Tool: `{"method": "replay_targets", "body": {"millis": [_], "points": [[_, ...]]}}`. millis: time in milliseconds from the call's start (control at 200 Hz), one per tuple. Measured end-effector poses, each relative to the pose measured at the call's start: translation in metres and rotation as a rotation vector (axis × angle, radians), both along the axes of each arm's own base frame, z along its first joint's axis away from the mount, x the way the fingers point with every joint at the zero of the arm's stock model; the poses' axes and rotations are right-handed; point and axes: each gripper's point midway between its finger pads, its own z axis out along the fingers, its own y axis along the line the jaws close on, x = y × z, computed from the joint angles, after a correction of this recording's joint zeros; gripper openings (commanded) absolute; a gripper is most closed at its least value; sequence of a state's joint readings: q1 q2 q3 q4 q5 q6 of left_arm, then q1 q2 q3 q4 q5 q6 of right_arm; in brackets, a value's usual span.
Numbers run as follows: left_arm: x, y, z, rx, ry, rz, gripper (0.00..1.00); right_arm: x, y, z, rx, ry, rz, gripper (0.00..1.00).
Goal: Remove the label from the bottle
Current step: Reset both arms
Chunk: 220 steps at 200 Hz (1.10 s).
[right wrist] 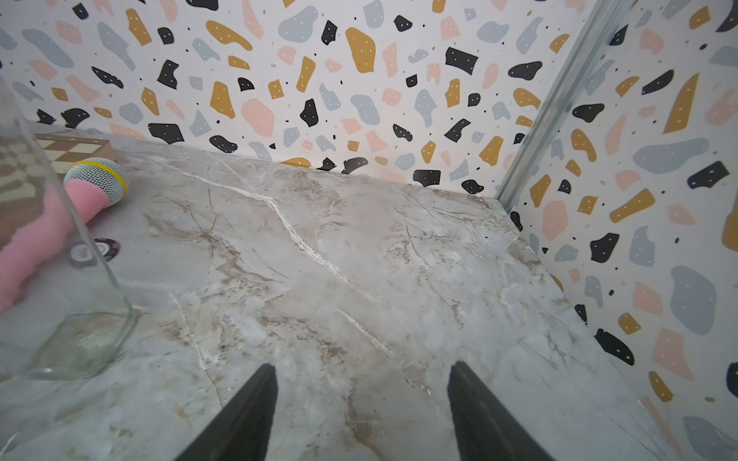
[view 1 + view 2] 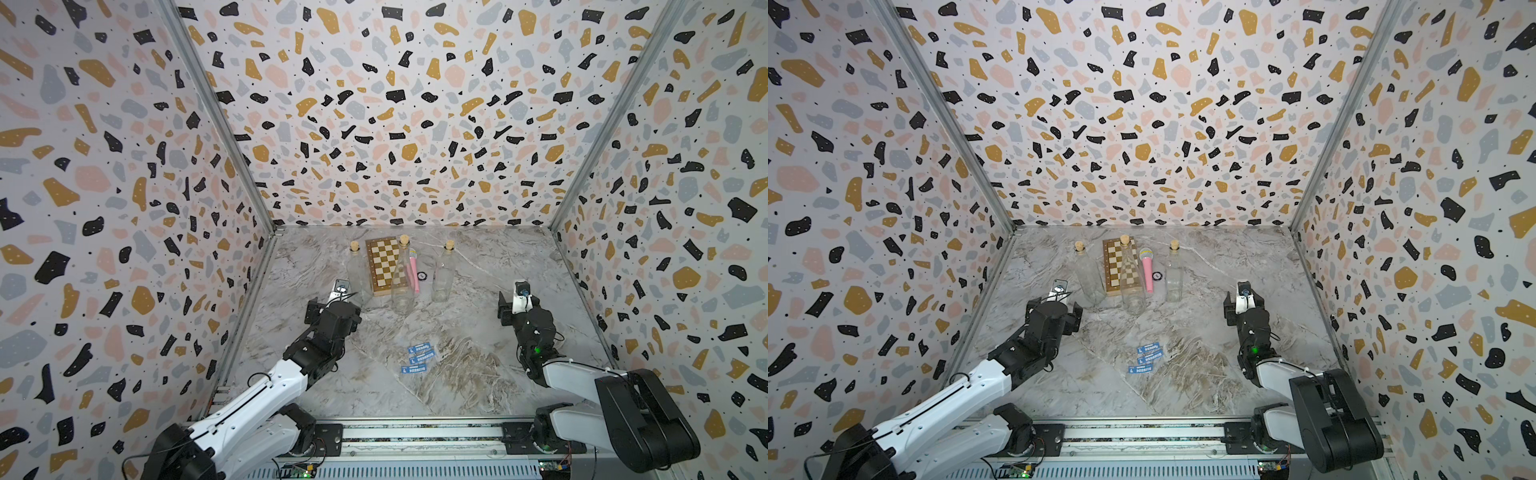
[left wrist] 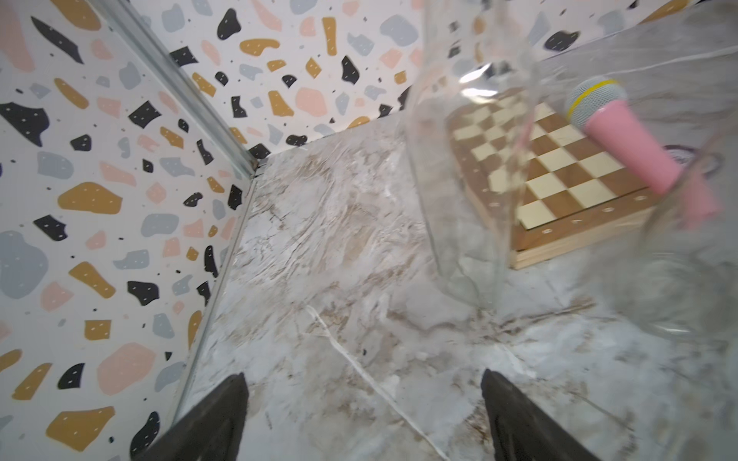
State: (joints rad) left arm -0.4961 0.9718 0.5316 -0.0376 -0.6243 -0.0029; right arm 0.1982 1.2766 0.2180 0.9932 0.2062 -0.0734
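- The left jaws, at the end of the left arm (image 2: 266, 386), stand spread wide with nothing between them, near the left bottle (image 2: 358, 274) but clear of it.
- That bottle, the middle bottle (image 2: 402, 286) and the right bottle (image 2: 443, 278) stand upright and corked toward the back of the bench (image 2: 478, 386). We see no label on any of the glass, though the far sides are hidden from us.
- Three blue labels (image 2: 419, 358) lie flat on the bench between the two arms, well apart from the bottles.
- We judge the peeling done or nearly so, and the step in hand looks like clearing away. To do it well, we would draw each arm straight back from the glass, because a sideways nudge could topple a tall, light bottle.
- The right jaws are likewise spread and empty, well to the right of the right bottle, over bare bench.
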Motion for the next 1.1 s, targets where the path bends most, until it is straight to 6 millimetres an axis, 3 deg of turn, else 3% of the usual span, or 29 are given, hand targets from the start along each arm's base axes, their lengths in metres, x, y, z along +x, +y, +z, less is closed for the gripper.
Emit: {"method": "replay_targets", "body": {"millis": [205,511,661,746,841,1101], "points": [[0.023,0.048,-0.032,-0.048,0.042,0.076,0.92,0.002,-0.008,-0.016,0.013,0.010,0.004,0.68],[0.045,0.074,-0.068,-0.237,-0.026,0.062,0.91,0.002,-0.005,-0.023,0.030,0.001,0.042,0.66],[0.053,0.072,-0.083,-0.291,-0.059,0.050,0.93,0.004,-0.005,-0.023,0.038,-0.010,0.052,0.66],[0.052,0.072,-0.095,-0.308,-0.051,0.055,1.00,0.004,-0.005,-0.025,0.040,-0.005,0.054,0.67],[0.054,0.071,-0.095,-0.318,-0.064,0.053,1.00,0.004,-0.006,-0.027,0.048,0.004,0.059,0.69],[0.060,0.070,-0.085,-0.325,-0.102,0.042,1.00,0.014,-0.011,-0.027,0.076,0.024,0.060,0.93]]}}
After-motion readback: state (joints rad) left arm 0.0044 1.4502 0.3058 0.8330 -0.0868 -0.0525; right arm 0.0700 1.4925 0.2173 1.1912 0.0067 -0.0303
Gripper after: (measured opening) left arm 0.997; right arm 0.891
